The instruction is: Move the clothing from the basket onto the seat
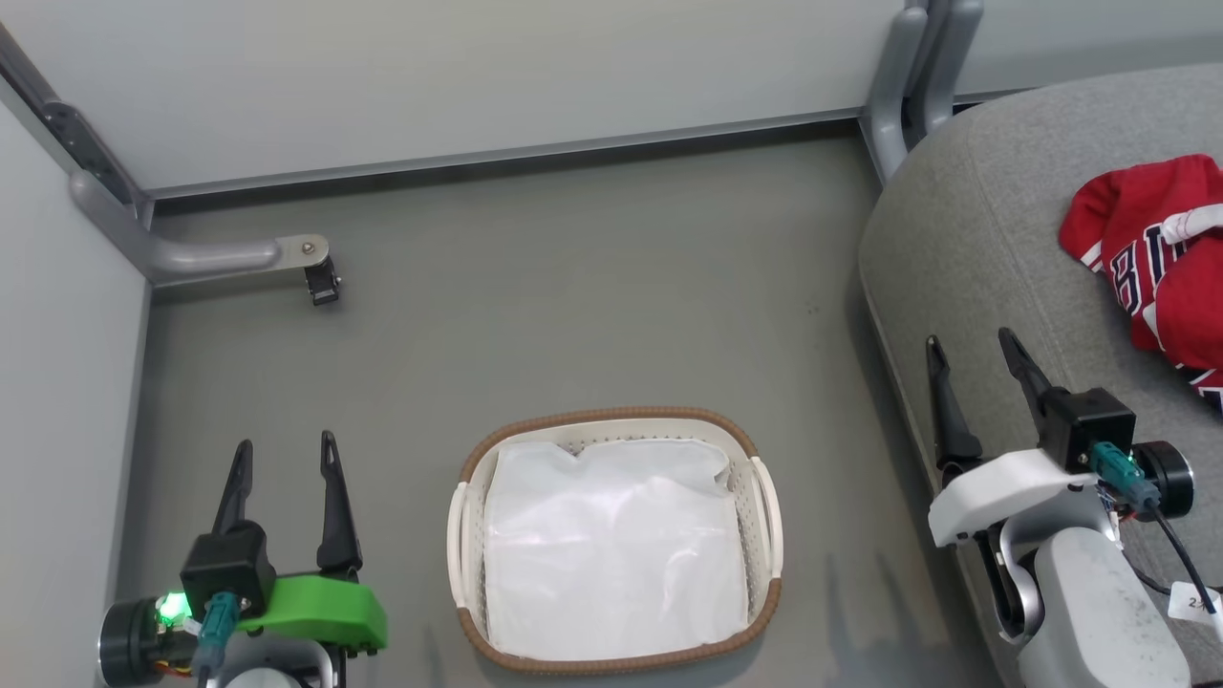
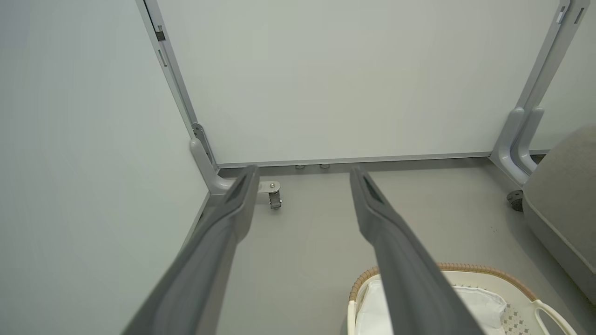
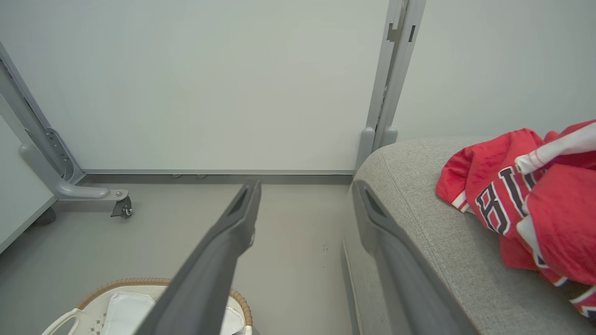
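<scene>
Now, over to the clothing (image 1: 1161,258): heaped red on the seat (image 1: 965,239), with letters showing and white trim on top. Nothing red in the basket (image 1: 611,418), just the white liner (image 1: 611,545). Looks soft, light, floppy, probably a bit slick; likely to drape and trail if lifted. Best pinched at a raised fold, not flat cloth. Right gripper (image 1: 968,335) spread wide, empty, at the seat's edge, short of the heap. Left gripper (image 1: 287,440) open too, empty, beside the basket.

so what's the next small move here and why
Probably just park the arms: the basket holds just its white liner, the red clothing lies on the seat, and the left gripper and right gripper are both open and empty.
</scene>
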Robot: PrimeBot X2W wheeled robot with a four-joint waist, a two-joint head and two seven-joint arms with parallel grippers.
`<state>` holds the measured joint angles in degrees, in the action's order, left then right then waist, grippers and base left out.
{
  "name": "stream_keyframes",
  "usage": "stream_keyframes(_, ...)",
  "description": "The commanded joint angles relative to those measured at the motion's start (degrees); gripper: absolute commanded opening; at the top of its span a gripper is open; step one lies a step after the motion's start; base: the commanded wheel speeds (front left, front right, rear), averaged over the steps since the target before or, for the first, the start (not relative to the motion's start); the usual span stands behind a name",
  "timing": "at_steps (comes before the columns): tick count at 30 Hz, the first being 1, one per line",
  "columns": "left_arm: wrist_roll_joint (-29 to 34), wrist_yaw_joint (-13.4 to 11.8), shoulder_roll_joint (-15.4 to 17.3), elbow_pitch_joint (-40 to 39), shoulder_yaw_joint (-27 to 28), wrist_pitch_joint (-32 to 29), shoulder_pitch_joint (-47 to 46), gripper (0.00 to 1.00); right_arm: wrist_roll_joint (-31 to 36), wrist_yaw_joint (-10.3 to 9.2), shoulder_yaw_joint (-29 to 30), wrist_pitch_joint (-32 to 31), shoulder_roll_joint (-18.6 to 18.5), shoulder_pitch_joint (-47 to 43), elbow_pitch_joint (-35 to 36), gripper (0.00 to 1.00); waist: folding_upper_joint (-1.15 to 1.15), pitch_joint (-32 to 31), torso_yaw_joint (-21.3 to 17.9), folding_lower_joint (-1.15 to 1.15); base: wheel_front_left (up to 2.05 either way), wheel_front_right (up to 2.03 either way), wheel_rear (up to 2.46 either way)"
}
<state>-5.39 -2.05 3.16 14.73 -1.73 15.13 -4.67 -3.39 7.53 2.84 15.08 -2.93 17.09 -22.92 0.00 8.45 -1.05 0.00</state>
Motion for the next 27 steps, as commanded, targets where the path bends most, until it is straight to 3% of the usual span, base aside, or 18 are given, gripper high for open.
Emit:
stream_keyframes(1, 0.29, 0.42, -0.02, -0.40, 0.49, 0.00, 1.69, 1.00, -0.44, -0.08, -0.23, 0.12, -0.14, -1.52, 0.46, 1.00, 0.00, -1.25, 0.17, 0.00, 0.00, 0.00, 0.00)
stream_keyframes(27, -2.46, 2.75, -0.20, -1.30, 0.72, 0.00, 7.20, 1.00, -5.24, -0.08, -3.12, 0.12, -0.11, -8.89, 4.55, 1.00, 0.00, -4.91, -0.02, 0.00, 0.00, 0.00, 0.00)
